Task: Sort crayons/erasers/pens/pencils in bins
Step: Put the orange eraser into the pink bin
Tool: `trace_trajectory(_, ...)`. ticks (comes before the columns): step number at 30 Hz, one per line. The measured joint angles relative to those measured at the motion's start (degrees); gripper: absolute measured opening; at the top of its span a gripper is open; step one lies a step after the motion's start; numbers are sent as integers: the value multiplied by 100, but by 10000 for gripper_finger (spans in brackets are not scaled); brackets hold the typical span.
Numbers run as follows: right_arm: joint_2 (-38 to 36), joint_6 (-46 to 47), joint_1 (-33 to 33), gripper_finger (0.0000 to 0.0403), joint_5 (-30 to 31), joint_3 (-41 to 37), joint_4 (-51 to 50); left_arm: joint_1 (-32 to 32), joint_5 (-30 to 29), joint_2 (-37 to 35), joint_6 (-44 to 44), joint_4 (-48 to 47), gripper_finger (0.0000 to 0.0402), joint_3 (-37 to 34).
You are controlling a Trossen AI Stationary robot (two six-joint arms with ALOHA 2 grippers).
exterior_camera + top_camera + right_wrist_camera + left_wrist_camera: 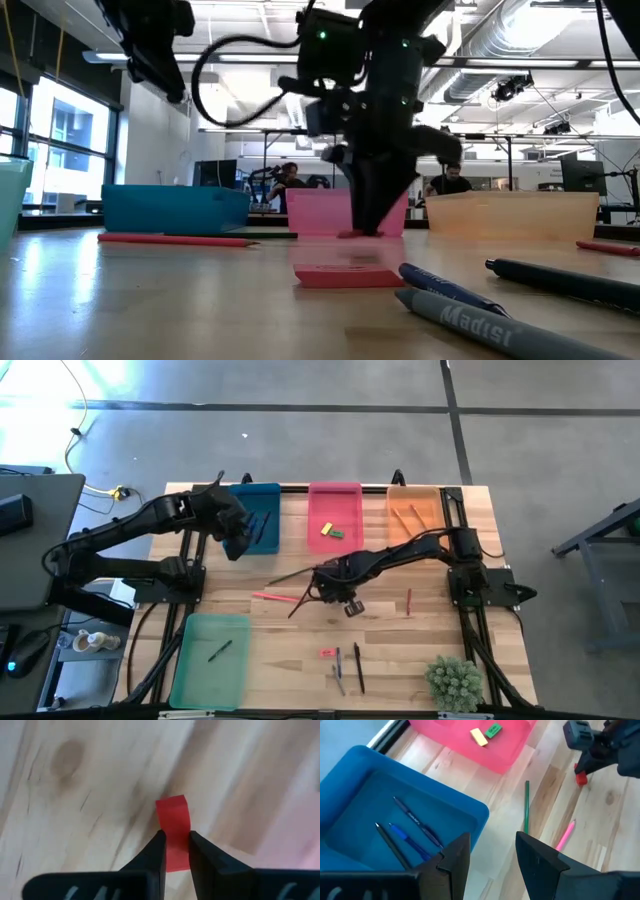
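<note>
My right gripper (325,592) stands at the table's middle, pointing down, shut on a short red eraser (172,827); the left wrist view shows that eraser (581,778) under its fingers. My left gripper (492,855) is open and holds nothing, hovering over the near left part of the blue bin (258,515), where several pens (415,827) lie. The pink bin (335,508) holds a yellow eraser (479,736) and a green one (493,729). Pencils lie in the orange bin (412,515). A pink eraser (345,275) lies flat on the table. My right gripper pinches the red eraser between its two fingers, coming from above and pointing down. The eraser's free end (171,805) sticks out beyond the fingertips toward the wood. I cannot tell whether that end rests on the table.
A pink-red pencil (275,597) and a green pencil (526,805) lie left of my right gripper. A red crayon (408,600) lies to its right. Pens (348,668) lie near the table's near edge, beside a small plant (453,682). The green bin (212,658) holds one dark stick.
</note>
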Motion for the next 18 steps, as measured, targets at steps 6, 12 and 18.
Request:
trace_trajectory(6, -146, 364, -206, 46, 276, 157, 15, 0, -18, -72, 17, 22, 145, 0)
trace_trajectory(12, -186, 464, -475, 46, 503, 608, -35, -1, -21, -70, 68, 25, 145, 0)
trace_trajectory(18, -186, 221, -836, 46, 509, 1227, -183, -4, -21, -57, 66, 24, 145, 0)
